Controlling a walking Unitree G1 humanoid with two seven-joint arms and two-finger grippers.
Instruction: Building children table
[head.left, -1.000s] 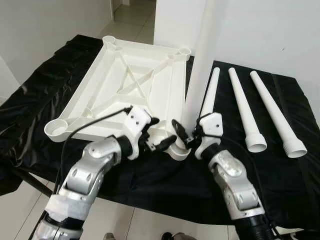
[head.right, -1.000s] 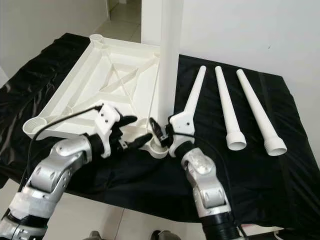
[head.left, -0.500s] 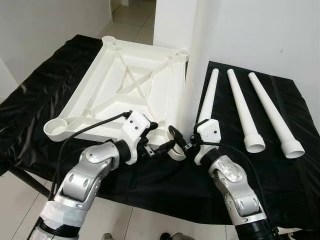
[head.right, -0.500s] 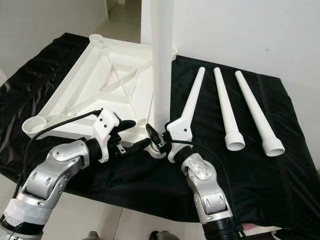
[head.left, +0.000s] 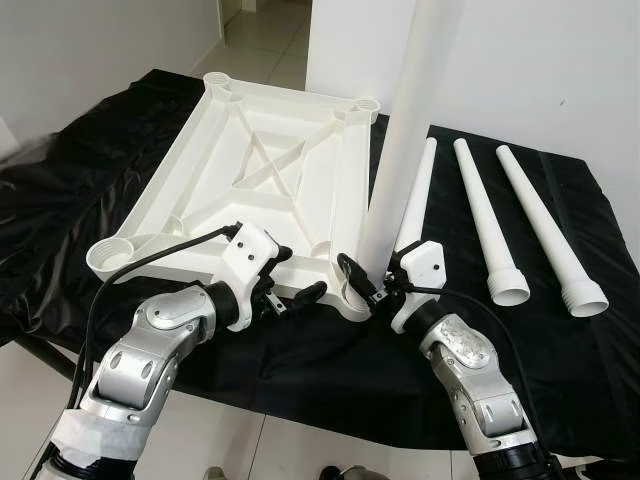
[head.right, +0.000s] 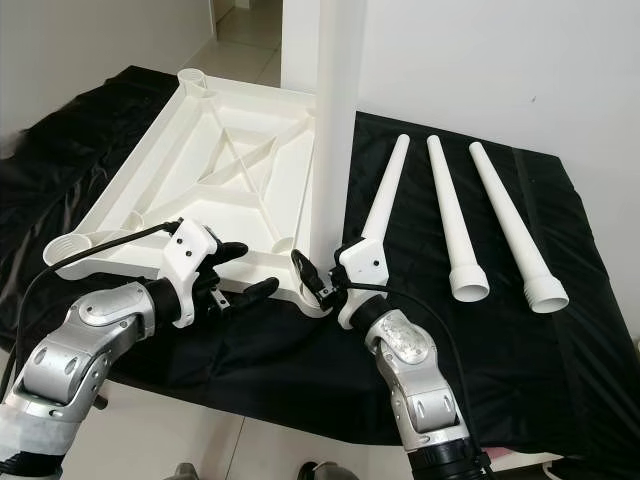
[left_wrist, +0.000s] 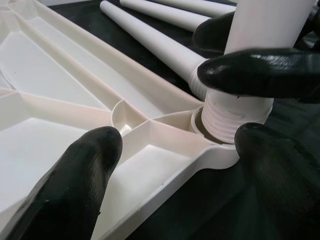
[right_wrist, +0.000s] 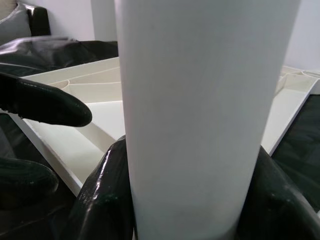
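Upturned white tabletop (head.left: 250, 190) on the black-draped worktop (head.left: 560, 350). An upright leg (head.left: 405, 150) stands in the tabletop's near corner socket (left_wrist: 227, 125). Right tool (head.left: 362, 288) is clamped around the leg's base. Left tool (head.left: 290, 285), fingers apart, straddles the tabletop's rim beside that socket. Three loose legs (head.left: 485, 215) lie beyond the upright leg.

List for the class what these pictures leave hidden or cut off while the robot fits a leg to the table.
- Upright white plastic leg: top cut off by the eye views' upper edge.
- Its threaded end: depth in the corner socket of the upturned white tabletop is hidden by the socket rim, left wrist view.
- Right gripper: fingertips hidden behind the leg, right wrist view.
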